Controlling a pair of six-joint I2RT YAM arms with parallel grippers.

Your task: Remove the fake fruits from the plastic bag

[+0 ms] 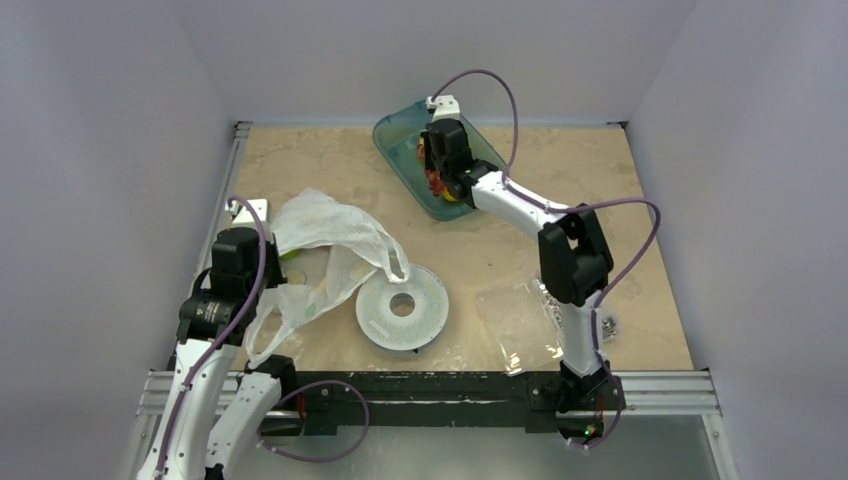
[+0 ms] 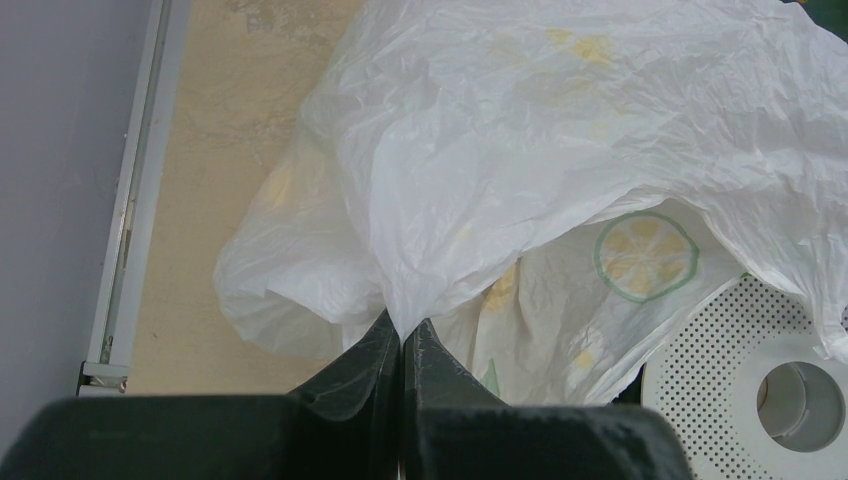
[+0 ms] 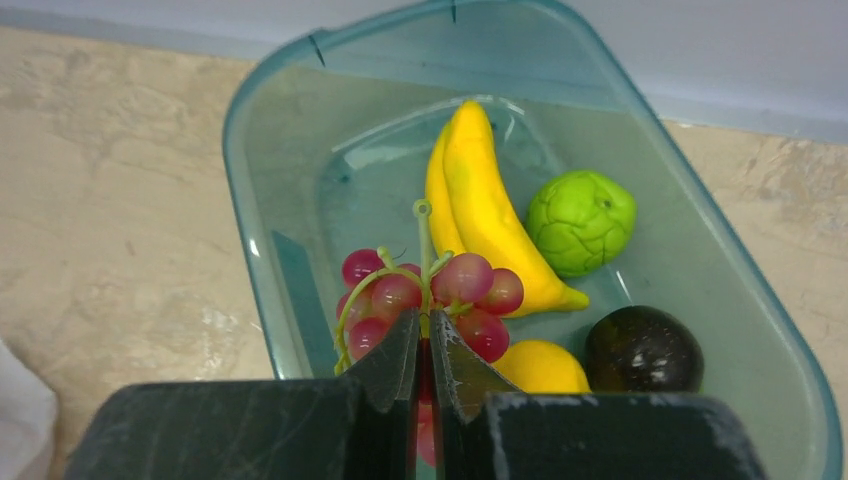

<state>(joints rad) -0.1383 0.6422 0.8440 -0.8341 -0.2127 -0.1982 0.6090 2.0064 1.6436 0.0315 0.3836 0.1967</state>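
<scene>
The white crinkly plastic bag with lemon prints lies at the table's left, and it also fills the left wrist view. My left gripper is shut on a fold of the bag's film. A green fruit shows inside the bag. My right gripper is shut on the green stem of the dark-red grape cluster, over a teal plastic bin at the back of the table. In the bin lie a round yellow fruit and a bumpy green fruit.
The bin also holds a yellow banana bunch and a dark plum. A white perforated disc lies under the bag's right edge. A clear bag of screws lies at the front right. A metal rail runs along the left edge.
</scene>
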